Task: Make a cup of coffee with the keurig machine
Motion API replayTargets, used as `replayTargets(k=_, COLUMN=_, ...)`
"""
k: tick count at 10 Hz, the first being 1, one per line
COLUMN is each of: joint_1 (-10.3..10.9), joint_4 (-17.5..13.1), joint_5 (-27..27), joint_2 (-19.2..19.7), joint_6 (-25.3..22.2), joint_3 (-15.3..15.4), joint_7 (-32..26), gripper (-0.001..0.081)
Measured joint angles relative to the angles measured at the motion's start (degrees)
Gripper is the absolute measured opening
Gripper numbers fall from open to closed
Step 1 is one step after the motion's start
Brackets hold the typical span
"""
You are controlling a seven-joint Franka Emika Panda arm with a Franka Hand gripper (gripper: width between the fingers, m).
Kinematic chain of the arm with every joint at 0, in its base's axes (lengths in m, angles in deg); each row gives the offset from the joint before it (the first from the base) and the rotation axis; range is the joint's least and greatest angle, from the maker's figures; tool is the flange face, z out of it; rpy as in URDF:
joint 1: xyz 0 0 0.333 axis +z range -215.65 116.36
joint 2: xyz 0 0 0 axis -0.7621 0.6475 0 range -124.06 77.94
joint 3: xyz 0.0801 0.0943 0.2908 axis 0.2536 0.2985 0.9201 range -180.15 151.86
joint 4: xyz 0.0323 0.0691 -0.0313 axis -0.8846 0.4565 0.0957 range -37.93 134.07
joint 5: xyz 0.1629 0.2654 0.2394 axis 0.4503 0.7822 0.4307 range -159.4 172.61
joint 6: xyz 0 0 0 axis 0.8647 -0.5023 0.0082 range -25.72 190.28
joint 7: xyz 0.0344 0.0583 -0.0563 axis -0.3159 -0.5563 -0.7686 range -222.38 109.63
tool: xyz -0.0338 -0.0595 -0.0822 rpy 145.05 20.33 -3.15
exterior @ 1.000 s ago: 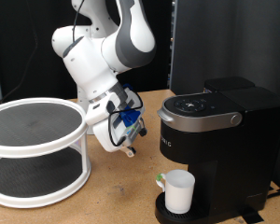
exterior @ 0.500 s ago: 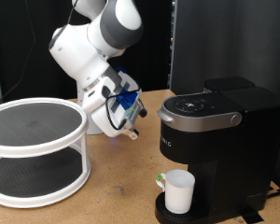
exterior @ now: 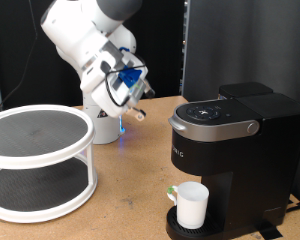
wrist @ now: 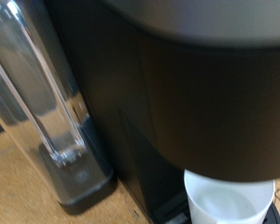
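The gripper (exterior: pixel 137 110) hangs in the air left of the keurig machine (exterior: pixel 230 150), touching nothing; it is fully open. The cup (exterior: pixel 192 205) stands under the brewer.

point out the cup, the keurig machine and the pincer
cup (exterior: pixel 192 205), exterior view, on its white side wall
keurig machine (exterior: pixel 218 116), exterior view, on its grey button panel
pincer (exterior: pixel 140 112), exterior view, at its fingertips
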Motion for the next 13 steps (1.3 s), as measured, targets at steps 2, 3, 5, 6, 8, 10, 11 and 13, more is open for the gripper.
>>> replayTargets(k=2, joint_1=-0.95, joint_4=-0.5, joint_5=-2.05, joint_2=-4.03, joint_6=-4.35, joint_3=-1.12, joint_7=3.54, gripper=0.0803)
replayTargets(k=3, joint_1=-1.54, joint_4=-0.98, joint_5=-3.61, joint_2=-5.86, joint_6=-6.87, joint_3=-1.73, joint_7=5.15, gripper=0.0803)
replayTargets(k=5, joint_1=-1.98, joint_4=-0.99, joint_5=-4.57, joint_2=-7.07, joint_6=-8.52, joint_3=-2.2, joint_7=6.15, gripper=0.0803)
replayTargets(k=6, joint_1=-1.96, joint_4=-0.83, joint_5=-3.12, joint_2=-7.02, joint_6=-8.48, joint_3=-2.22, joint_7=6.05, gripper=0.0803)
replayTargets(k=8, joint_1=-1.71, joint_4=-0.79, joint_5=3.33, joint_2=-7.02, joint_6=-7.56, joint_3=-2.06, joint_7=6.07, gripper=0.0803)
replayTargets(k=10, joint_1=-1.01, joint_4=-2.17, joint_5=6.86, joint_2=-7.07, joint_6=-5.14, joint_3=-0.04, joint_7=7.52, gripper=0.0803)
replayTargets(k=11, joint_1=-0.77, joint_4=-3.43, joint_5=6.68, joint_2=-7.07, joint_6=-3.53, joint_3=2.01, joint_7=9.02, gripper=0.0803)
replayTargets(k=13, joint_1=-0.77, joint_4=-6.22, joint_5=2.53, joint_2=-6.9, joint_6=-1.08, joint_3=6.3, joint_7=11.87, gripper=0.0803)
